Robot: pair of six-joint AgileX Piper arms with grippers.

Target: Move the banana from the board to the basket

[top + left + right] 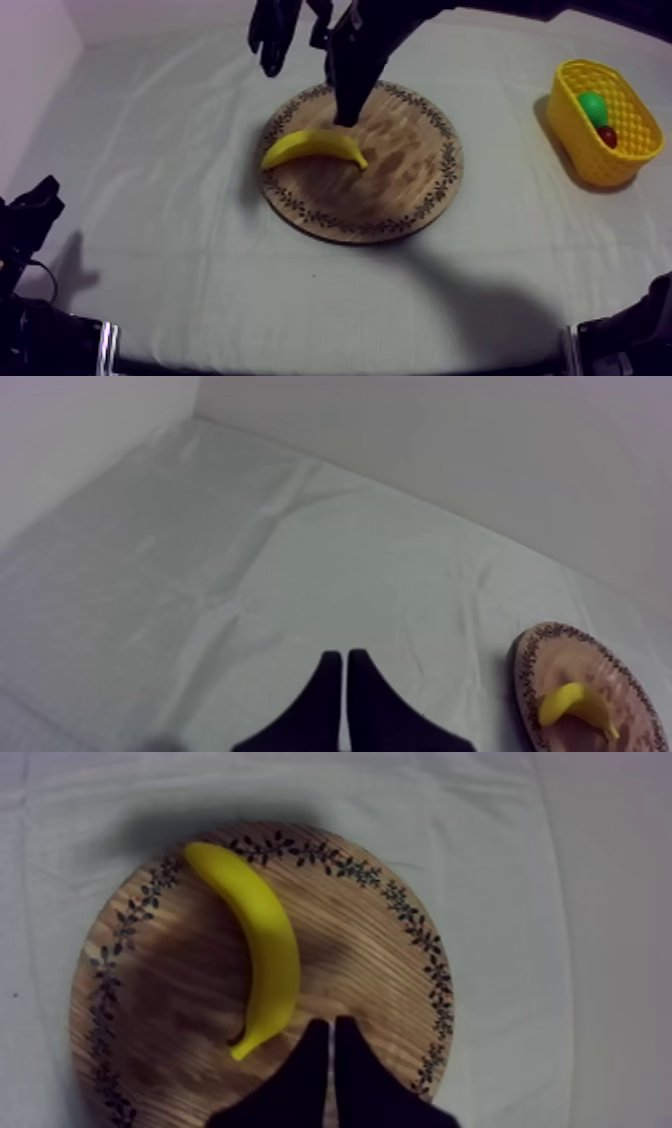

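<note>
Left tool (344, 659) and right tool (328, 1024) pinched empty; curved banana (266, 942) lies on grained board (385, 987).

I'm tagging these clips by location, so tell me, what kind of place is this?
Probably a robot test bench, not a kitchen: a table under a plain cloth against bare walls, a toy banana on a wooden board, a yellow basket, and the right gripper over the board.
</note>
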